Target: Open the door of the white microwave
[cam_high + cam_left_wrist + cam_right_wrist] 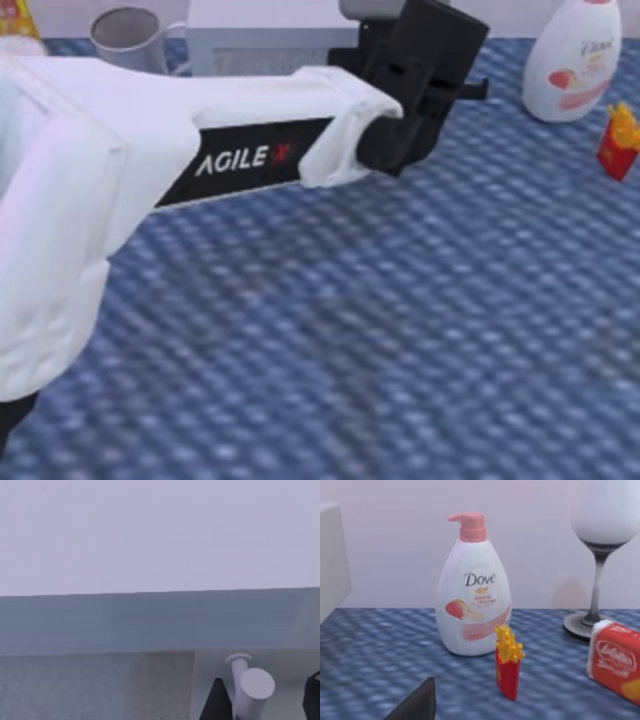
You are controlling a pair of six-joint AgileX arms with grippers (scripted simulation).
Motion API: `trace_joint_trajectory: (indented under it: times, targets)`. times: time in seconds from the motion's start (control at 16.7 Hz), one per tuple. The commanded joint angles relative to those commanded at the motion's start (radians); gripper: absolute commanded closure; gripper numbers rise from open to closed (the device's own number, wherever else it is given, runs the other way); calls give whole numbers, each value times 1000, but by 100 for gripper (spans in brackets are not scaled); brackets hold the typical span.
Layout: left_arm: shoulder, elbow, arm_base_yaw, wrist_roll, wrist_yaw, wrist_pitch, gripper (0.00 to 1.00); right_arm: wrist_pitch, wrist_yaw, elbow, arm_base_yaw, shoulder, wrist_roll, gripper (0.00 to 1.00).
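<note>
The white microwave (270, 35) stands at the far edge of the table (400, 330), a little left of the middle in the top view, and most of its front is hidden behind the left arm (150, 170). A strip of the door (265, 60), with its grey speckled window, shows just above the arm. At the far left corner a yellow object (18, 22) is cut off by the frame, and a grey metal mug (128, 38) sits just beside the microwave's left side. The left arm reaches from the near left across the blue woven cloth, and the left gripper (430, 75) sits at the microwave's right end. In the left wrist view its dark fingertips (216, 702) stand apart on either side of a round silver knob (250, 687), not pressed against it, with the door's mesh window (95, 685) alongside. Farther right stand a white Dove pump bottle (585, 60) and, near it, a small red carton of fries (620, 140). The right wrist view also shows a wine glass (602, 540) and a red packet (617, 660); of the right gripper only a dark tip (417, 702) shows there, so I cannot tell how it stands.
</note>
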Motion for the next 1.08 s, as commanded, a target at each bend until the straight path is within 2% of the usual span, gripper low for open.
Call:
trace_joint_trajectory:
  times: [0.18,0.36,1.08]
  targets:
    - [16,34,1,-9,9,-34,100,0,0,0,0,0,0,0]
    - [67,155,9,-40,39,-160,100,0,0,0,0,0,0,0]
    - [316,889,79,-232,273,-1071,100,0,0,0,0,0,0,0]
